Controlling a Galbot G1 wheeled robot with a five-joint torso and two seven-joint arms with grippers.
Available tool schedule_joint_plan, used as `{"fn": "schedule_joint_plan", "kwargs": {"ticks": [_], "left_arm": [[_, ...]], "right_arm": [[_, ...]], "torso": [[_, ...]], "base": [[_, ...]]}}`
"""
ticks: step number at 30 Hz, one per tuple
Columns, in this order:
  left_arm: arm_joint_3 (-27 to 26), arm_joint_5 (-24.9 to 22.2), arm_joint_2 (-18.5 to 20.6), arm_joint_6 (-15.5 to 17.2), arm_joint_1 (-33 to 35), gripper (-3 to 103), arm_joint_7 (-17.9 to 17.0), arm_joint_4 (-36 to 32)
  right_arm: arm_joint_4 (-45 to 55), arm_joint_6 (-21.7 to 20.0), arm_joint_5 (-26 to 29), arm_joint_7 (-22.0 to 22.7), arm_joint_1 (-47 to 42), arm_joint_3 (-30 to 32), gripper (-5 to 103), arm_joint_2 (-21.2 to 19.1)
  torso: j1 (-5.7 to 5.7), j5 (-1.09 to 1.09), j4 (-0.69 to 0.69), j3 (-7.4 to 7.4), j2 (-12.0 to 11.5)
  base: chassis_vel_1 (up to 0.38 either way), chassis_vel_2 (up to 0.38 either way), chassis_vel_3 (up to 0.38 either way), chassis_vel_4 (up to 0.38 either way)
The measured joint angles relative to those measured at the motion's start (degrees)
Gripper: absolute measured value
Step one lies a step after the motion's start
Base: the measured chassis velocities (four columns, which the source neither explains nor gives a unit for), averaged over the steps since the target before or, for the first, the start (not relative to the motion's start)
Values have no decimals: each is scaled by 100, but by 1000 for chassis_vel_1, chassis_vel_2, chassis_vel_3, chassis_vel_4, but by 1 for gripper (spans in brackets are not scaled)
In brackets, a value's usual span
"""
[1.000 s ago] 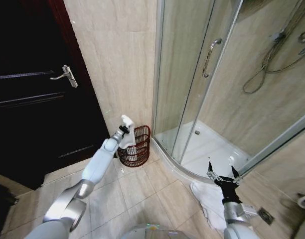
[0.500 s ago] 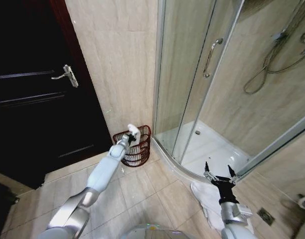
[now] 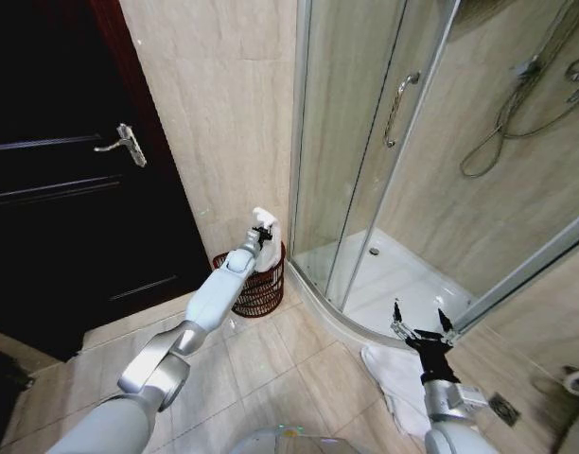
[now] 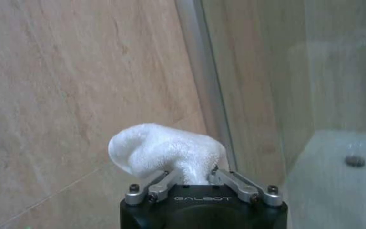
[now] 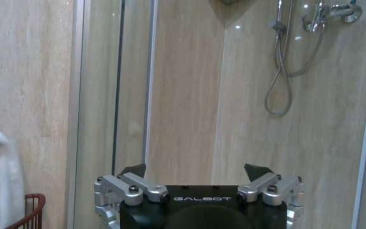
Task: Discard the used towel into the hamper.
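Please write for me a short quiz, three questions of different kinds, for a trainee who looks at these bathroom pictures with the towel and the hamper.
1. True or false: the left hand is shut on the white towel.
2. Multiple choice: where does the hamper stand? A) inside the shower cabin B) on the floor tiles between the dark door and the shower cabin C) on a shelf
3. Fill in: the right hand is ____ and holds nothing.

Key: 1 true; 2 B; 3 open.
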Motion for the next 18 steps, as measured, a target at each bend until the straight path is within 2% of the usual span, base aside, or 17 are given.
{"fn": "schedule_joint_plan", "kwargs": {"ticks": [1,2,4,5,8,9,10,11,12,13,15,16,18], "left_arm": [[24,-3,20,163,-39,14,-5,-20],[24,-3,20,163,-39,14,-5,-20],[85,-29,72,922,-147,24,-3,-224],[85,-29,72,922,-147,24,-3,-224],[114,-191,60,1860,-320,41,81,-463],[114,-191,60,1860,-320,41,81,-463],[113,-216,53,2045,-360,46,108,-506],[114,-221,53,2154,-384,46,130,-532],[114,-222,53,2226,-400,51,153,-550],[114,-222,53,2226,-400,51,153,-550],[114,-220,67,2696,-474,62,337,-671],[114,-220,67,2696,-474,62,337,-671],[115,-125,80,3064,-501,74,495,-740]], "right_arm": [[4,-3,3,7,1,3,100,-2],[4,-3,3,7,1,3,100,-2],[4,-1,6,57,0,19,100,-2],[4,-1,6,57,0,19,100,-2],[0,24,8,74,-36,37,100,33],[0,24,8,74,-36,37,100,33],[-1,34,8,69,-59,37,100,35],[-1,42,6,65,-77,37,100,33],[-2,48,5,61,-86,37,100,30],[-2,48,5,61,-86,37,100,30],[2,65,9,58,-100,52,100,16],[2,65,9,58,-100,52,100,16],[5,65,24,67,-87,57,100,11]], "torso": [[0,0,-1,0,0],[0,0,-1,0,0],[0,0,0,0,0],[0,0,0,0,0],[0,1,-1,-1,0],[0,1,-1,-1,0],[0,0,-3,-1,0],[0,0,-3,-1,0],[0,0,-3,-1,0],[0,0,-3,-1,0],[0,0,-1,-1,0],[0,0,-1,-1,0],[0,0,-2,-1,0]], "base": [[0,0,0,0],[0,0,0,0],[0,0,0,0],[0,0,0,0],[0,0,0,0],[0,0,0,0],[0,0,0,0],[0,0,0,0],[0,0,0,0],[0,0,0,0],[0,0,0,0],[0,0,0,0],[0,0,0,0]]}}
